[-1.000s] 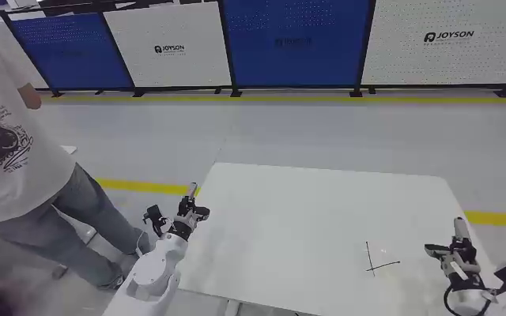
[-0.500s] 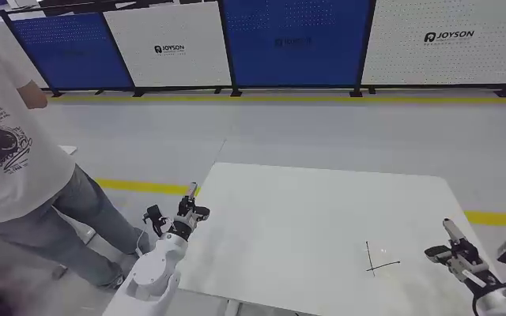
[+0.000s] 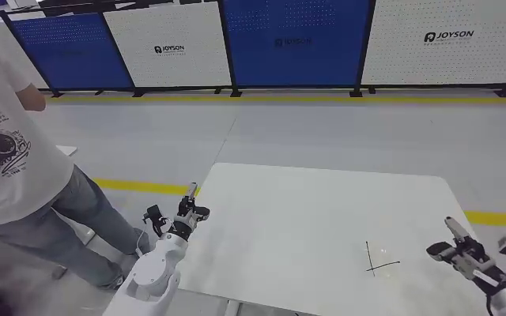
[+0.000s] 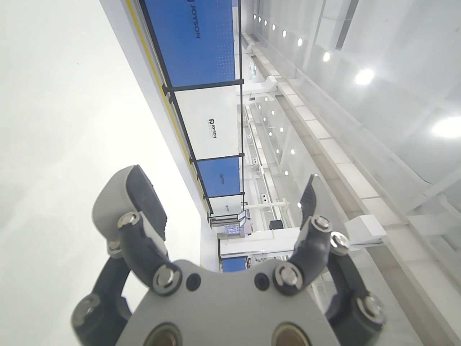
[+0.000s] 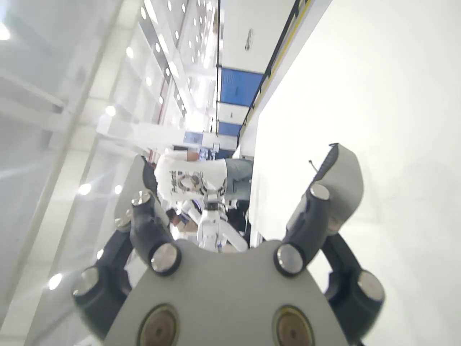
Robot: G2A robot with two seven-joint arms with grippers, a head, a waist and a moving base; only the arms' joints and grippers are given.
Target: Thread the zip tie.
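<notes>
Zip tie [image 3: 370, 258], a thin black crossed strand on the table [image 3: 300, 229], has its longer leg pointing away from the robot. It is near the right gripper [image 3: 440, 237] and well apart from the left gripper [image 3: 196, 199]. Both claws are spread apart and empty.

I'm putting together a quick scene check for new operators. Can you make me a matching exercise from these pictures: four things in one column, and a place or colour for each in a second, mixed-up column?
Things
1. left gripper
2. right gripper
3. black strips
4. floor stripe

Places and colours
A. yellow, passing behind the table
B. lying crossed on the table, toward its right front
C. open, at the table's right front corner
D. open, at the table's left edge

Pairs: 1-D, 2-C, 3-B, 4-A
</notes>
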